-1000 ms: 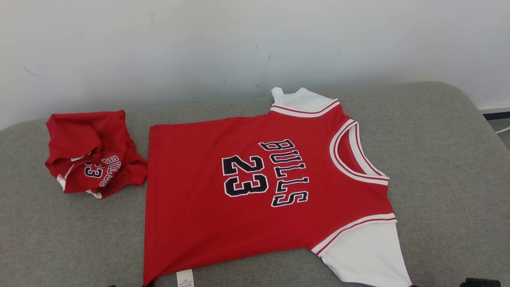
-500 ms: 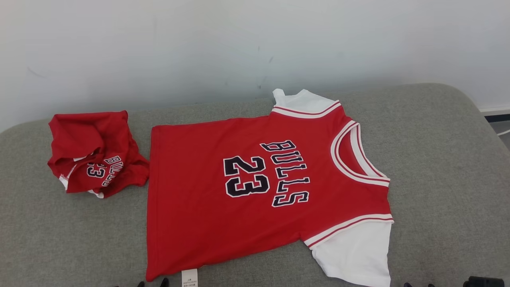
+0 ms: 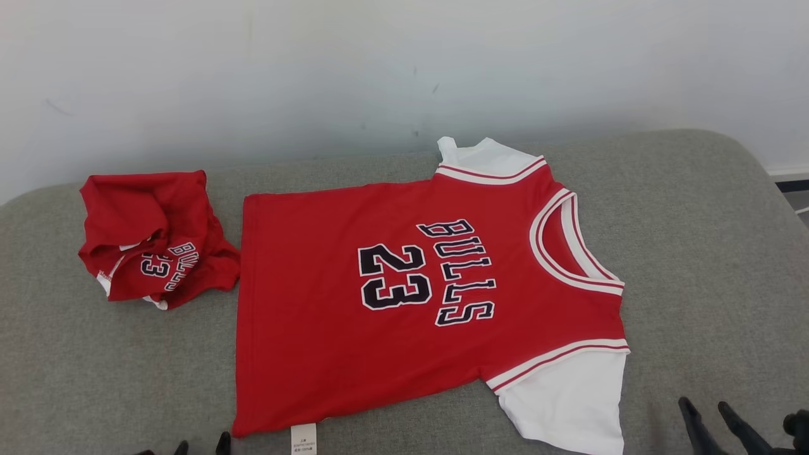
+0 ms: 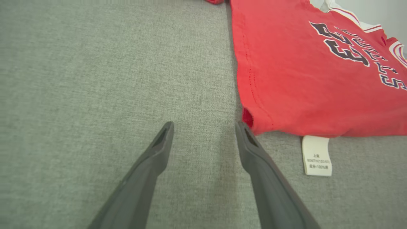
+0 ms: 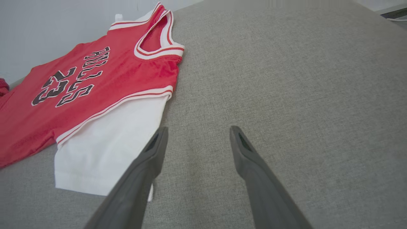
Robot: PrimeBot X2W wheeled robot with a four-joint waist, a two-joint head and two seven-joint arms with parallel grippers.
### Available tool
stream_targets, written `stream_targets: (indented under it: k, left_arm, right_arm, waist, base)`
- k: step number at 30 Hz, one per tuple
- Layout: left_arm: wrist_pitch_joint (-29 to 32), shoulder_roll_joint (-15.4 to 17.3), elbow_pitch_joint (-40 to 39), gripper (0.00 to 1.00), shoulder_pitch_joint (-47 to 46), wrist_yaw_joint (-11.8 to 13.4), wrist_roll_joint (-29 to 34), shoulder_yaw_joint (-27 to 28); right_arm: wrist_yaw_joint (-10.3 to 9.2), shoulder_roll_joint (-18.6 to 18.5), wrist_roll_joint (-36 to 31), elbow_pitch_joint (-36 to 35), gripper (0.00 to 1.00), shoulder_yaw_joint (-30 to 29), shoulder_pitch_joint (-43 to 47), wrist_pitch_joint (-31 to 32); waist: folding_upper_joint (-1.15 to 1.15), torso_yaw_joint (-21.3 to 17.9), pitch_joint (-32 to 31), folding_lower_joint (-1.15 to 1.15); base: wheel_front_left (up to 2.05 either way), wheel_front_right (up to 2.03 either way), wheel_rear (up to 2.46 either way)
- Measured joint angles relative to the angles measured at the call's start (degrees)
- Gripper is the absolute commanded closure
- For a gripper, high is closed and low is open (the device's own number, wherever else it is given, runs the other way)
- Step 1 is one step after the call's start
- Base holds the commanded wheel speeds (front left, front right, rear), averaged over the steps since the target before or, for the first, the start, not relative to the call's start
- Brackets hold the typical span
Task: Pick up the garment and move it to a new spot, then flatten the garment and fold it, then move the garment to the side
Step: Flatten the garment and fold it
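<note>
One flat red jersey with white sleeves (image 3: 404,297) lies spread out in the middle of the grey padded tabletop (image 3: 695,253). One scrunched-up red jersey (image 3: 152,240) sits just left of it. The left pincer (image 4: 205,124) and the right pincer (image 5: 197,128) are both wide open and hold nothing.
</note>
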Motion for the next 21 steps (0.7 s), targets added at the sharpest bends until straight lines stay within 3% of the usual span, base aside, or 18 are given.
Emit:
stream_targets:
  k: [9, 21]
  left_arm:
    - [-0.24, 0.99, -9.39, 0.0, 0.83, 1.48, 4.08, 3.52]
    - [-0.25, -1.12, -17.9, 0.0, 4.41, 1.98, 11.02, 10.84]
  right_arm:
    - [-0.53, 1.03, -2.31, -3.65, 0.0, -2.38, -2.71, -2.18]
    - [-1.89, 2.93, -11.89, -6.67, 0.0, -2.2, -7.22, -2.7]
  waist:
    - [0.0, 0.49, -1.09, 0.0]
    - [0.0, -1.01, -0.97, 0.0]
  base:
    - [0.0, 0.0, 0.0]
    - [0.0, 0.0, 0.0]
